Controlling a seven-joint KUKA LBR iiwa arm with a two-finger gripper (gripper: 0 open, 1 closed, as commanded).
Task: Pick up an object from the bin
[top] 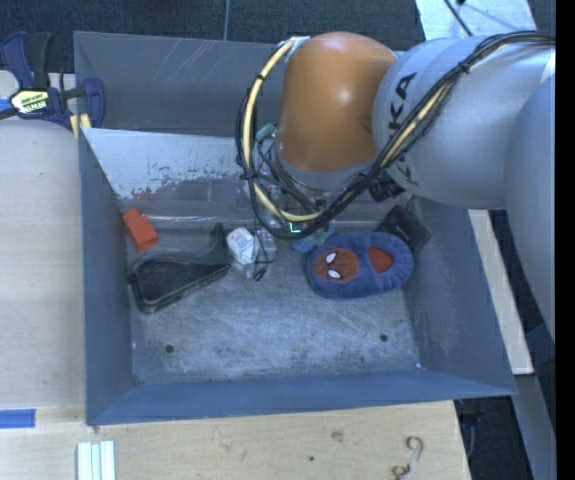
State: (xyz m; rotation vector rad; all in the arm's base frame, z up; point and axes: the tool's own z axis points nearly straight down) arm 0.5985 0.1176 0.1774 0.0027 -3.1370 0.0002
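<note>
Reaching into the bin [97, 298] from the right with the arm [467, 128], carrying the orange cover [332, 98] over the far middle, with cables looping round and under it. Hanging the gripper [262, 250] below that cover, low over the floor about the middle of the bin, close against a small white crumpled thing [239, 245] and either touching it or just beside it; not being able to tell which. Not being able to tell the hand's state either, whether clenched, released or grasping, since cover and cables are hiding most of it.

Finding the white thing lying between two bigger ones. Lying just to its left: a flat black thing [177, 278], stretching leftward and a little nearer, its right end close to the white thing. Lying to its right, near but apart: a blue slipper [359, 263] with a red masked face on it, sitting just near of the arm, toward the right wall.

Sitting further left, toward the far-left corner: a small orange block [140, 229], just far of the black thing's left end.
</note>
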